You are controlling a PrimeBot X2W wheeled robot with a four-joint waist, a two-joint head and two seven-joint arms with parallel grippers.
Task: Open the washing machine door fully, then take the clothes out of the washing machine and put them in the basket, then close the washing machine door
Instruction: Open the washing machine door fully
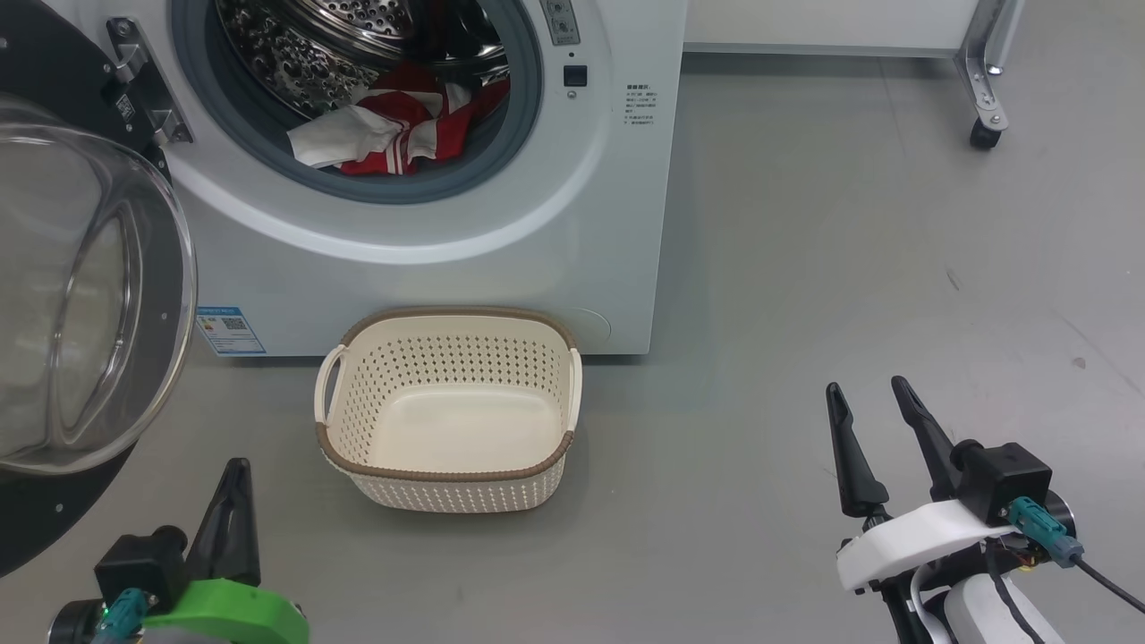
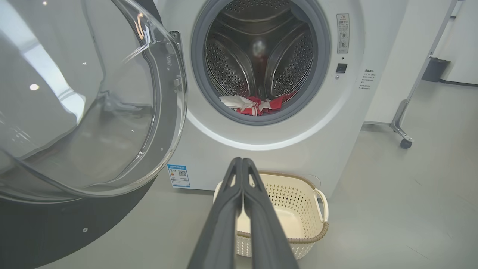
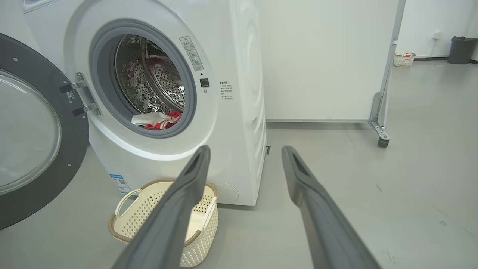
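Evidently the washing machine door (image 1: 80, 295) stands swung aside at left, exposing the clothes (image 1: 394, 134) in the drum (image 1: 358, 27) at top centre, basket (image 1: 447, 494) waiting just below; left claw (image 1: 237, 470) closed empty, right claw (image 1: 867, 387) spread empty.

Grey floor (image 1: 850, 224) under basket (image 1: 447, 495), washing machine (image 1: 402, 282)

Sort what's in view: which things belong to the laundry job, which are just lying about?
Job:
- big white front-loading washing machine
- its round black-rimmed glass door, swung open
- red-and-white clothes inside it
- cream perforated plastic basket, brown rim, empty

Lying about:
- white partition panel on castors
- dark bin by the far wall
- small pale basket near it
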